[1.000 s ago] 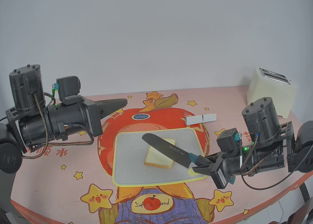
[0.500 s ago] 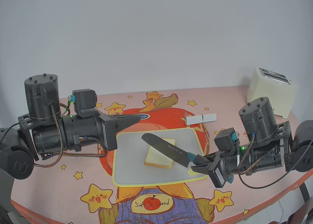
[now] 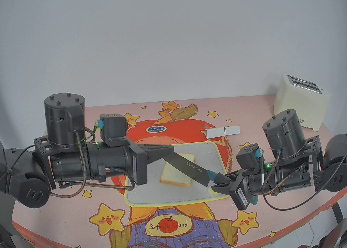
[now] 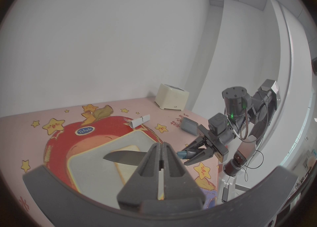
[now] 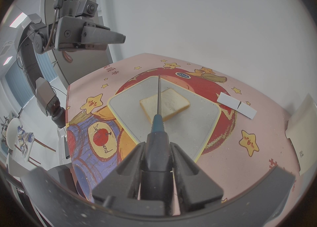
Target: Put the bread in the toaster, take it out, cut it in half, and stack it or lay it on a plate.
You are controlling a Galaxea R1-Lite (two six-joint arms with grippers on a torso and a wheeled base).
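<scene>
I'm swinging the left pincer (image 3: pixel 167 149) in from the side, fingers pressed together and empty. It's now coming over the cutting board (image 3: pixel 142 183) and closing on the far end of the knife (image 3: pixel 191 167) blade. The right pincer (image 3: pixel 221 184) is barely shifting, clamped on the knife's handle, with the blade stretching ahead of it over the bread (image 3: pixel 176 179). The slice is lying whole just below the left tip, so I'm judging the left is arriving to steady it for the cut.
</scene>
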